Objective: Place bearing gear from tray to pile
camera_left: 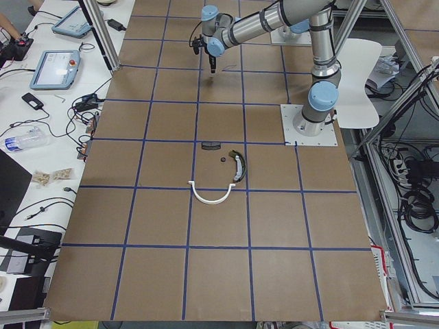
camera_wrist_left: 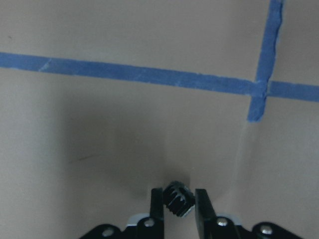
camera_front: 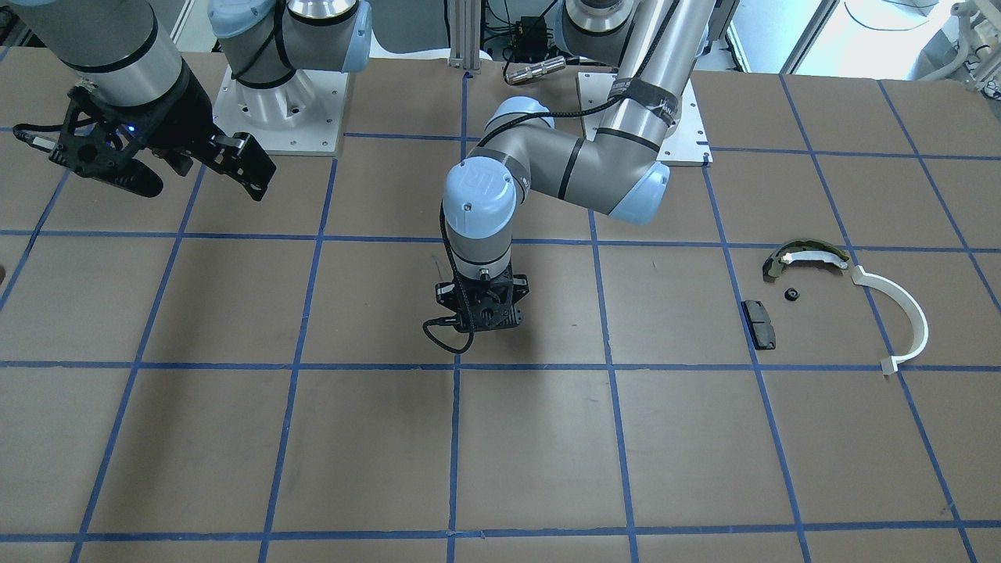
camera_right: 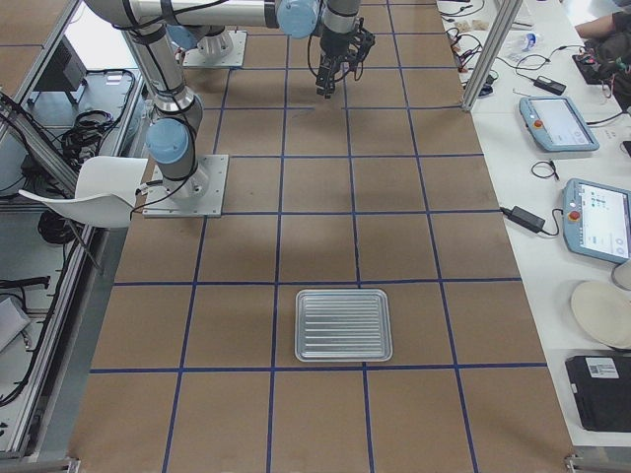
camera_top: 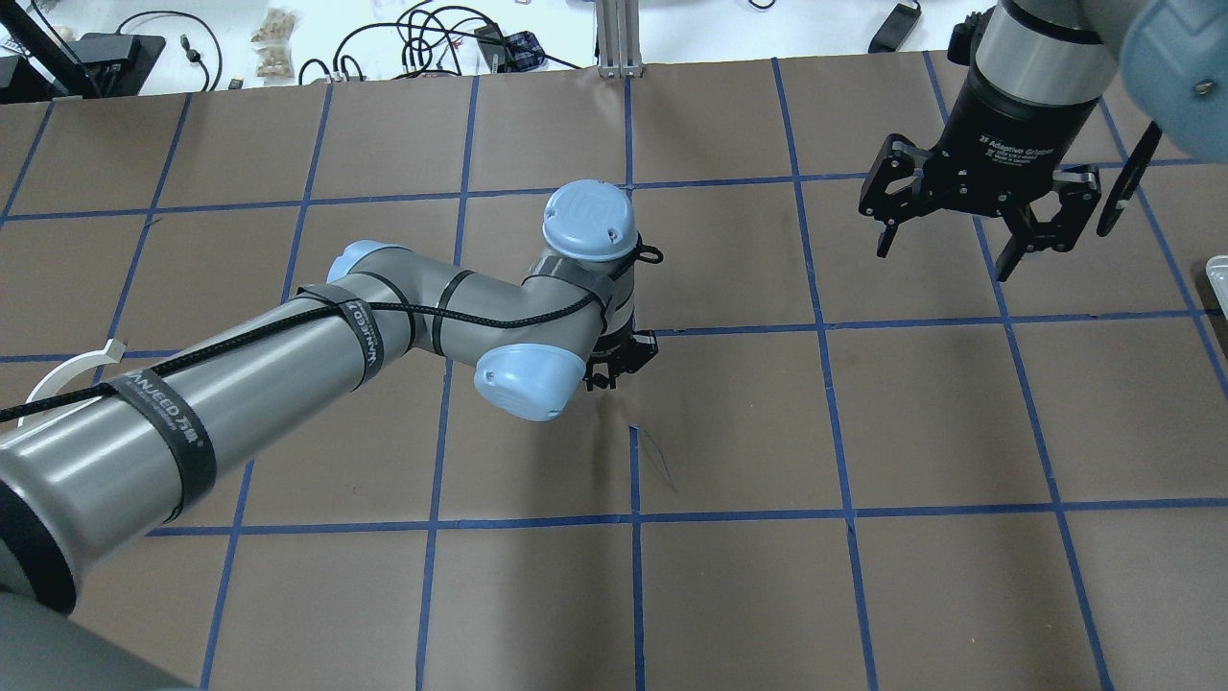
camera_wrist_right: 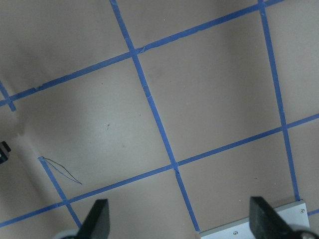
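Well apart from the left gripper [camera_wrist_left: 178, 195], out on its left, the pile is lying loose on the brown paper table with its blue tape grid [camera_front: 547, 438]: a large white half-ring plastic strip [camera_front: 921, 324], an olive-and-white curved shoe [camera_front: 805, 254], a small black rectangular pad [camera_front: 759, 324] and a tiny black round piece [camera_front: 791, 295] between shoe and pad. None of them are touching. In the overhead view the left arm is covering all of the pile except one end of the white strip.

The left gripper is pointing straight down near the table's middle, its jaws clamping a small black toothed bearing gear [camera_wrist_left: 178, 200]. Flat paper squares are lying on every side of it. Whether the gear is touching the paper is hard to tell.

To its right, the right gripper [camera_top: 945, 257] is hanging high, its jaws spread wide with nothing between them.

Beyond it, the ribbed silver metal tray [camera_right: 344, 324] is sitting square; the overhead view's edge is cutting off all but its corner.
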